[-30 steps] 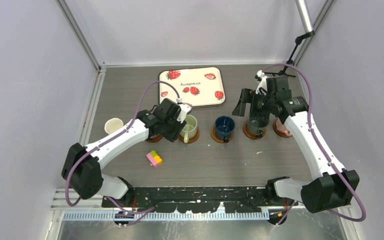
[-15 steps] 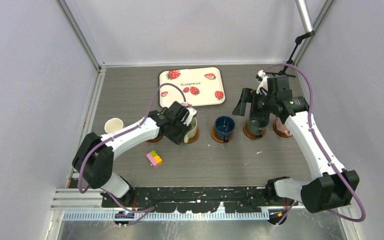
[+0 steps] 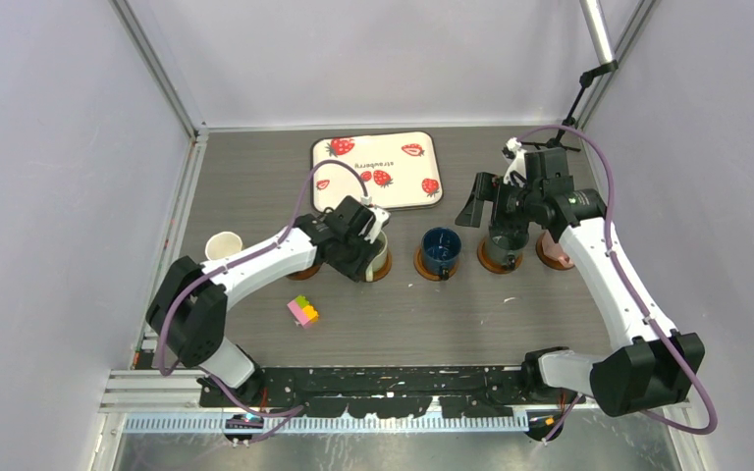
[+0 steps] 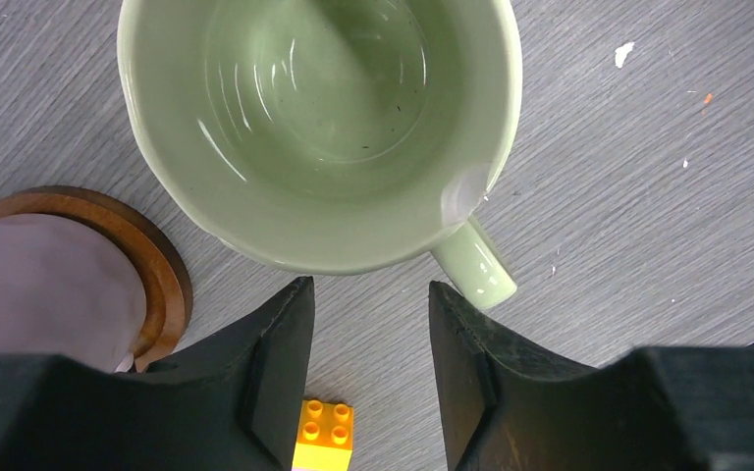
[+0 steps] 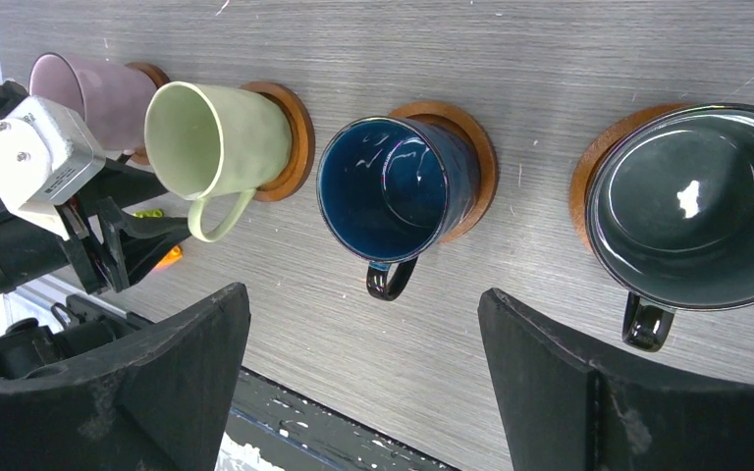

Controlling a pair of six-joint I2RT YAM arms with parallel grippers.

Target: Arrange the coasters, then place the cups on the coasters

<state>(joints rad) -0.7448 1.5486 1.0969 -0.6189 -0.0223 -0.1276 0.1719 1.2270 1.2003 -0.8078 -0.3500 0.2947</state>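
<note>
The pale green cup [image 4: 324, 118] stands on a coaster [image 3: 381, 272], its handle [image 4: 473, 265] pointing at my left gripper [image 4: 368, 294]. That gripper is open just short of the cup, its right finger beside the handle and nothing between the jaws. A purple-grey cup [image 4: 39, 285] sits on a coaster [image 4: 162, 270] to the left. The dark blue cup [image 5: 398, 186] and dark grey-green cup [image 5: 702, 206] each sit on a coaster. My right gripper [image 5: 363, 373] hangs wide open above them. A pink cup [image 3: 554, 251] is half hidden by the right arm. The cream cup [image 3: 223, 245] stands behind the left arm.
A small coloured block toy [image 3: 303, 311] lies in front of the left gripper's place, also seen under the left jaws as an orange brick [image 4: 324, 437]. A strawberry-print tray [image 3: 378, 171] lies at the back. Frame posts and walls close in both sides.
My left gripper shifted right toward the green cup, and its jaws have spread apart beside the handle. The right arm has stayed still.
</note>
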